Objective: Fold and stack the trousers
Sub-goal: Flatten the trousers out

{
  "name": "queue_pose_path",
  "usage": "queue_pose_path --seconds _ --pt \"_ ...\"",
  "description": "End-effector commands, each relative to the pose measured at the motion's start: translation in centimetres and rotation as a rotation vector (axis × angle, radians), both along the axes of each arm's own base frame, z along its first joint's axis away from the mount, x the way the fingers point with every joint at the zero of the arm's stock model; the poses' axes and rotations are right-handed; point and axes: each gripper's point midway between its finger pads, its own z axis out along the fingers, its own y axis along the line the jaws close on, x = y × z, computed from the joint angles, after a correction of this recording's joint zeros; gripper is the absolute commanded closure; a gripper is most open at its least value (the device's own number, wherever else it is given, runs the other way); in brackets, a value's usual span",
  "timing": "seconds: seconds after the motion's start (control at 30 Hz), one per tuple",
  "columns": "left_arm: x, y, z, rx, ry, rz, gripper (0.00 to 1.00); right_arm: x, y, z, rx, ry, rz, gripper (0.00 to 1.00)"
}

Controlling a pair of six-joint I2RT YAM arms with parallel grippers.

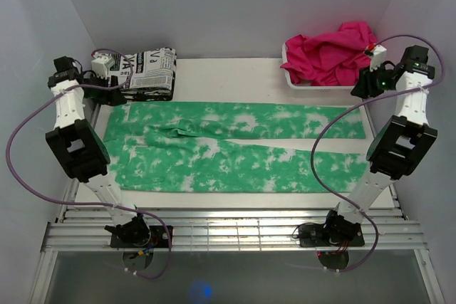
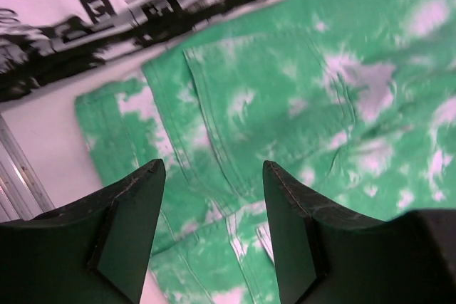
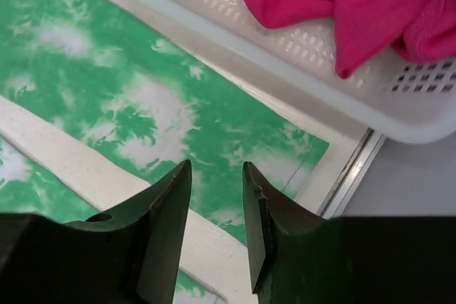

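Trousers (image 1: 235, 151) lay spread flat across the table (image 1: 228, 76), waist at my left and both legs running right. I judged that this layout suited a fold taken from both ends. I had the left gripper (image 2: 214, 165) hovering over the waist end, jaws apart and empty. The right gripper (image 3: 217, 165) hung over the far leg's hem beside the white basket (image 3: 285, 48) of pink cloth (image 3: 342, 5), jaws narrowly apart, gripping nothing. The newsprint-patterned cloth (image 2: 107, 12) bore bold black letters, cropped and blurred; I could read no whole word.
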Motion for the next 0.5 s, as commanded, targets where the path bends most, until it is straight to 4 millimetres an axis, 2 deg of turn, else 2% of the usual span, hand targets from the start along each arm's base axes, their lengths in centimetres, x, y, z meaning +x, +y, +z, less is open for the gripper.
queue_pose_path --seconds 0.0,0.07,0.1,0.13,0.17,0.27,0.4,0.43,0.47 --pt "2.9 0.8 1.5 -0.106 -0.047 0.122 0.32 0.9 -1.8 -2.7 0.209 0.151 -0.227 0.59" --pt "3.9 1.8 1.0 -0.113 -0.058 0.164 0.32 1.3 -3.4 -2.6 0.263 0.146 -0.359 0.57" --pt "4.2 2.2 0.9 -0.111 -0.06 0.188 0.31 0.5 -3.9 -4.6 0.263 0.181 -0.427 0.57" --pt "4.5 2.5 0.8 -0.126 -0.052 0.224 0.31 1.8 -5.4 -3.2 0.241 0.07 -0.473 0.57" --pt "4.9 3.3 0.6 -0.122 -0.066 0.25 0.3 1.9 -5.7 -3.5 0.264 0.066 -0.531 0.57" --pt "5.6 4.8 -0.1 -0.114 -0.069 0.321 0.29 2.1 -7.2 -5.2 0.225 0.037 -0.621 0.55" --pt "6.1 6.7 -2.3 -0.107 -0.037 0.375 0.27 2.8 -9.1 -8.2 0.163 0.049 -0.682 0.54" --pt "6.1 7.1 -2.8 -0.098 -0.029 0.386 0.25 3.1 -9.3 -9.5 0.166 0.067 -0.688 0.54" --pt "6.1 7.5 -3.2 -0.096 -0.02 0.392 0.24 3.6 -9.6 -9.7 0.162 0.05 -0.692 0.53"
